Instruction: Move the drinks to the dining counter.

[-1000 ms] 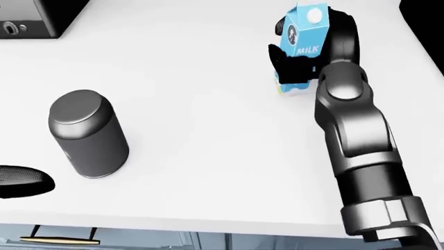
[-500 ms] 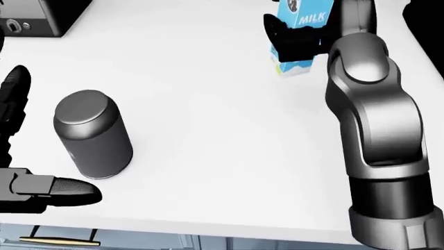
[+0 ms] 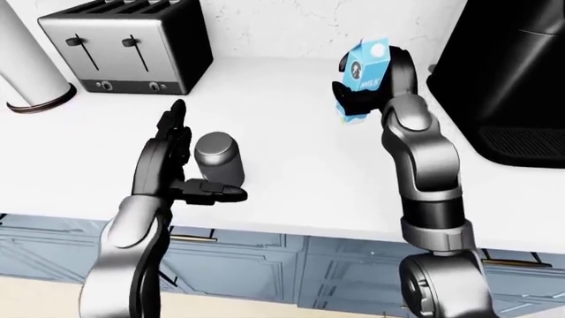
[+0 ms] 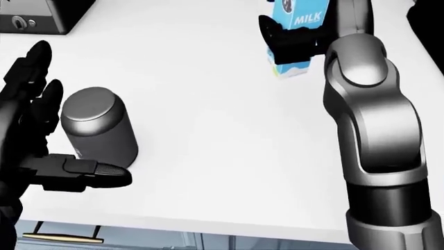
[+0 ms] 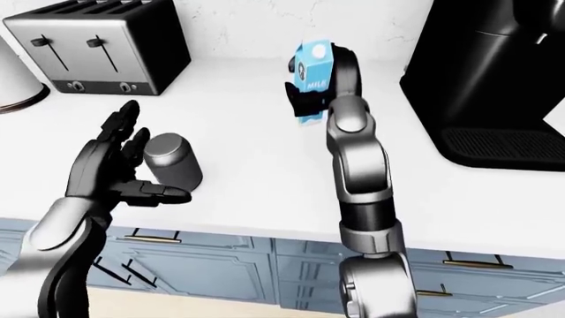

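Head and eye views show the toaster [image 3: 132, 46]; right hand [image 4: 291, 39] fingers grasp the milk carton [image 3: 360, 79], left hand [image 3: 172, 156] fingers splayed beside the can [image 3: 218, 156].

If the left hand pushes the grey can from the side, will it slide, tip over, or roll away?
The can stands upright on its flat base on the smooth white counter, so a low push would probably slide it. It is taller than wide, so a push near the top might tip it. Once on its round side, it would likely roll. The open left hand stands beside it.
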Robot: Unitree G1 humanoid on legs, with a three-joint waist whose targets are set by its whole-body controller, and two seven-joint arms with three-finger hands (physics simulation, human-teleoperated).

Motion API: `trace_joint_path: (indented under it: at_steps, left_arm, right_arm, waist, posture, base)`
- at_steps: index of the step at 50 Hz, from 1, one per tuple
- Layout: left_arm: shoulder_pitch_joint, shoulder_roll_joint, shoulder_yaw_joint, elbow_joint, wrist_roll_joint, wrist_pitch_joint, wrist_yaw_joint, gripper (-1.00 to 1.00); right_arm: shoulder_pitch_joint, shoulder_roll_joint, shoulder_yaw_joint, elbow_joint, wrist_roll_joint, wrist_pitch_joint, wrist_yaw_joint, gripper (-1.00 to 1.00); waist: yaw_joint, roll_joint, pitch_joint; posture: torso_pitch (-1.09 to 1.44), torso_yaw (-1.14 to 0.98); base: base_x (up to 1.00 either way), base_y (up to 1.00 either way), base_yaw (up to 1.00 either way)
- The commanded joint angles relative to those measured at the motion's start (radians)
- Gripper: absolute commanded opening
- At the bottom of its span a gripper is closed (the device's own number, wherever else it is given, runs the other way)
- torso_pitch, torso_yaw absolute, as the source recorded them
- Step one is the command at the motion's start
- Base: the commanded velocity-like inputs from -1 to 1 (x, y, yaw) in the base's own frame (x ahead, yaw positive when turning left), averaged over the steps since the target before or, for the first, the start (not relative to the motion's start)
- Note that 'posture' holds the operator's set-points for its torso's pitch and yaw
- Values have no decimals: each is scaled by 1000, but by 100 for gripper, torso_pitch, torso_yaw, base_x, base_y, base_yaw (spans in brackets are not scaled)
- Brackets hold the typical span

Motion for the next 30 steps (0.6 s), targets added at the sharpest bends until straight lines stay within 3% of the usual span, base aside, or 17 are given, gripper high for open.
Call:
trace_joint_path:
  at_steps: [1,12,23,25,27,30]
  left_arm:
    - [-22,1,-3,-21,50,-50,-13,100]
    - [-11,-39,-32,76,177,-113,-70,100]
    - [-15,-59,-31,108,209,-116,-94,100]
    - [-15,-60,-30,108,208,-114,-94,74]
    - [-15,-60,-29,106,207,-112,-94,33]
    - [-11,-60,-28,97,207,-106,-97,18]
  right_arm:
    - [-42,-7,-8,-48,-3,-49,-3,-100]
    - [-21,-4,-8,-62,-3,-53,1,-100]
    - [-13,-1,-8,-60,-4,-59,1,-100]
    - [-12,-2,-9,-61,-4,-58,1,-100]
    - [-10,-1,-8,-59,-4,-62,1,-100]
    - [-2,1,-8,-64,-3,-63,1,-100]
  waist:
    - [0,1,-29]
    - [2,-4,-33]
    - [1,-6,-34]
    - [2,-6,-35]
    - [1,-6,-35]
    - [1,-6,-36]
  posture:
    - [0,0]
    - [0,0]
    - [0,0]
    - [0,0]
    - [0,0]
    - [0,0]
  base:
    - [0,0,0]
    - [0,0,0]
    - [0,0,0]
    - [0,0,0]
    - [0,0,0]
    - [0,0,0]
